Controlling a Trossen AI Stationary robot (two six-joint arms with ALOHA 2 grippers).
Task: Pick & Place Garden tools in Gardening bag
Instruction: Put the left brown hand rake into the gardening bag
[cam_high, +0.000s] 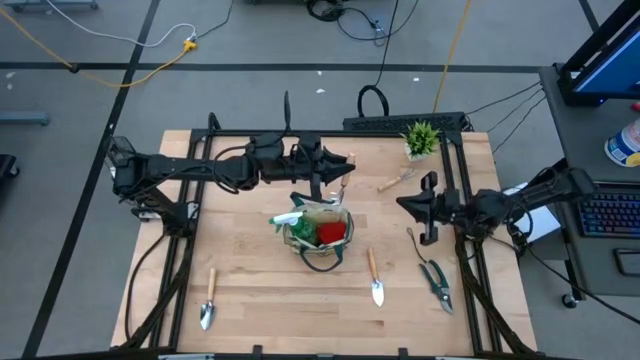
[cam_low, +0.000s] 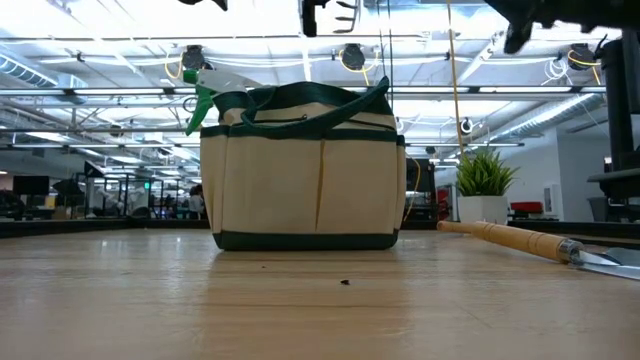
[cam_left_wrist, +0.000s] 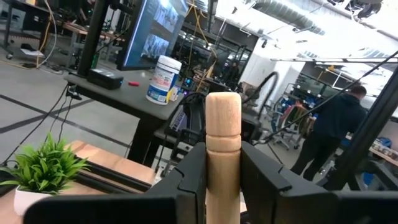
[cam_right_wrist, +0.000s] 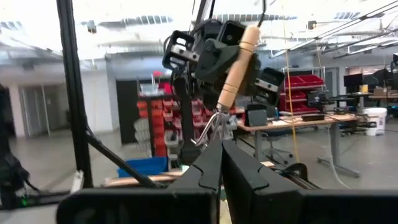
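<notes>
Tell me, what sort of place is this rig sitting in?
Most likely a robotics lab or workshop: bare ceiling ducts, shelves of red parts bins, and a desk with a monitor. A person stands at the back.

Bag (cam_high: 317, 236) at table (cam_high: 250, 290) centre; 2 trowels (cam_high: 375, 277) in front, shears (cam_high: 436, 281) right, plant (cam_high: 421, 138) behind
</notes>
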